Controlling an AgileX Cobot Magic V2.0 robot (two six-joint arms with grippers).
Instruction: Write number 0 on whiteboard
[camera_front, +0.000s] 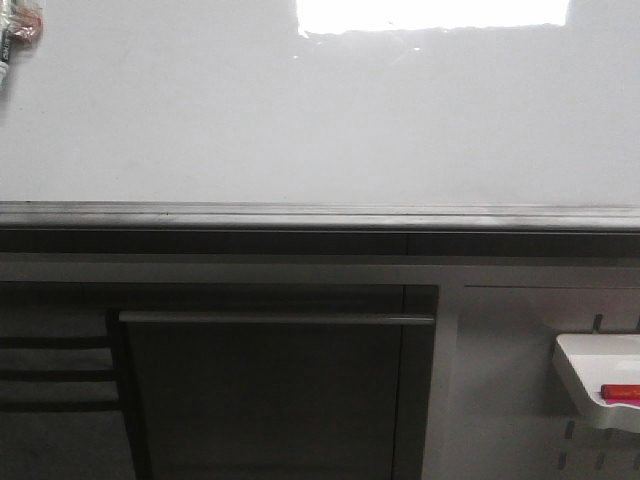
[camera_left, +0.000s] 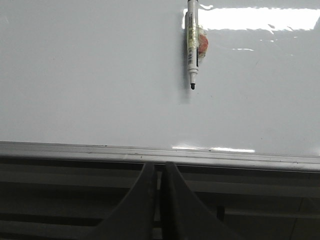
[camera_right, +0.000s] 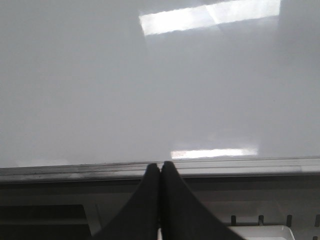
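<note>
The whiteboard (camera_front: 320, 120) fills the upper half of the front view, with its grey ledge (camera_front: 320, 215) along the lower edge. No number 0 shows on it in any view. A black-tipped marker (camera_left: 192, 47) wrapped in tape hangs tip down on the board; it also shows at the top left corner of the front view (camera_front: 8, 40). My left gripper (camera_left: 159, 167) is shut and empty, below the ledge (camera_left: 100, 150) and well under the marker. My right gripper (camera_right: 160, 165) is shut and empty, its tips level with the ledge (camera_right: 250, 165). Neither gripper shows in the front view.
A small white plastic tray (camera_front: 590, 375) with a red marker (camera_front: 620, 392) hangs low on the right, on a slotted panel. Its corner shows in the right wrist view (camera_right: 260, 232). A dark cabinet front with a long handle (camera_front: 275, 318) lies below the ledge.
</note>
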